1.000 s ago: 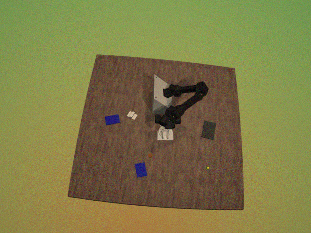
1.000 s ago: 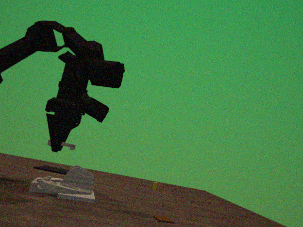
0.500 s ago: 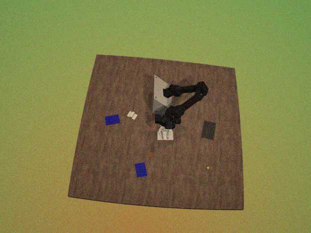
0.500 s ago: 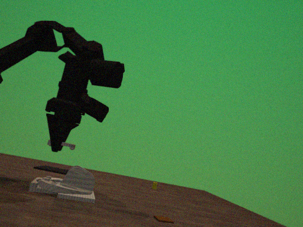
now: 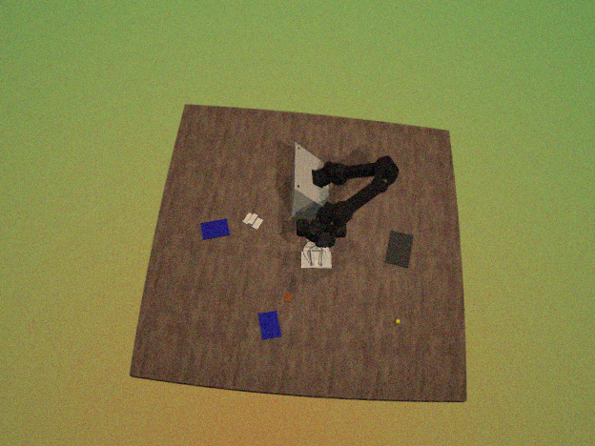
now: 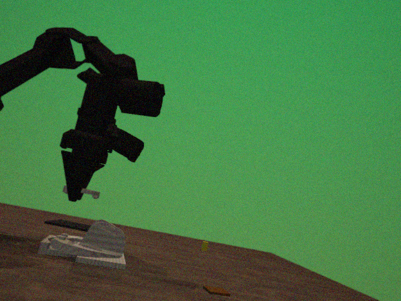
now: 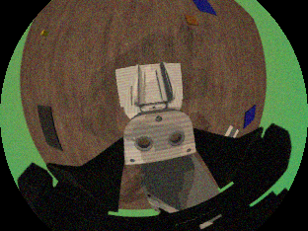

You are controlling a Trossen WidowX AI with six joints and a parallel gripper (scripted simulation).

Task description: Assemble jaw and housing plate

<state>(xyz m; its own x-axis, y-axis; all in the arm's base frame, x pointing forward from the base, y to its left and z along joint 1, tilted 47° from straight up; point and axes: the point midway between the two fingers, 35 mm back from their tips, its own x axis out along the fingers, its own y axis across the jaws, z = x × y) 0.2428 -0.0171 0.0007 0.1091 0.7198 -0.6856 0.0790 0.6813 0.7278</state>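
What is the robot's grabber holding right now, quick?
Gripper: closed on the housing plate, holding it up above the white base.

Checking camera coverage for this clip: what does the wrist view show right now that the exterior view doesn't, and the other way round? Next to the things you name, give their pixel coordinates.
Only the wrist view: the housing plate's (image 7: 159, 129) two large round openings, two blue rectangles (image 7: 204, 6) (image 7: 250, 116) and the small white pieces (image 7: 231, 131).

Only the exterior view: the gap beneath the held plate, above the white base (image 6: 58, 247), and the arm's raised elbow (image 6: 56, 48).

Both: the plate in the hand (image 6: 74, 198) (image 7: 160, 143), the base, the dark rectangle, the orange piece and the yellow piece.
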